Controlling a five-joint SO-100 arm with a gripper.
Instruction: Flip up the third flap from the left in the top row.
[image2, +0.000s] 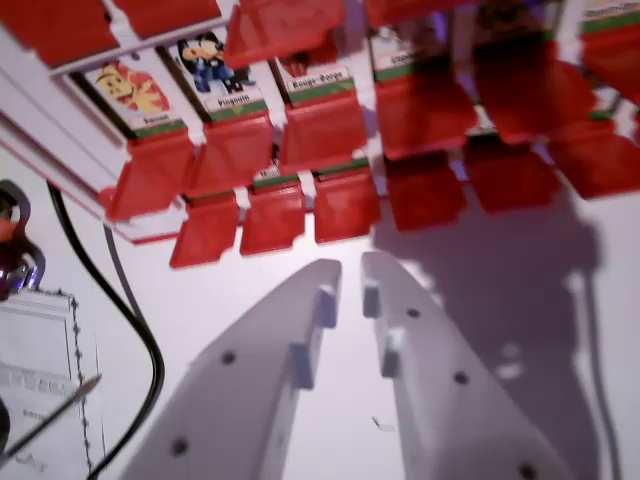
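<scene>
Right now, up close:
Gripper: the gripper (351, 268) has two white fingers (270, 370) that come up from the bottom edge. The tips sit a little way apart, with a thin gap between them. Nothing is between them. They hold nothing.
Gripper bottom: cut off by the lower edge, so the rest of the arm cannot be seen.
Under the gripper: a white table (500, 300), with a big dark shadow on the wrist view's right.
Game board: the board (60, 90) is white, tilted in this view, and runs off the top and both sides.
Red flaps: many red flaps (325, 128) sit in rows just above the finger tips. The tips are near the lowest row but do not touch it.
Picture cards: several flaps look lifted, showing cards. One has a yellow and red figure (133, 92), one a dark blue figure (212, 68), and one only a label (318, 78).
Words on cards: too blurry to read for sure.
Third flap in the top row: I cannot tell which one it is, because the top of the board is cut off.
Right side flaps: dim and fuzzy in the shadow.
Black cable: a black cable (150, 350) curves down the wrist view's left.
Paper: a sheet with lines (40, 350) lies at the left edge, partly cut off.
Small thing at far left: an orange and dark shape (14, 245), too cut off to name.
</scene>
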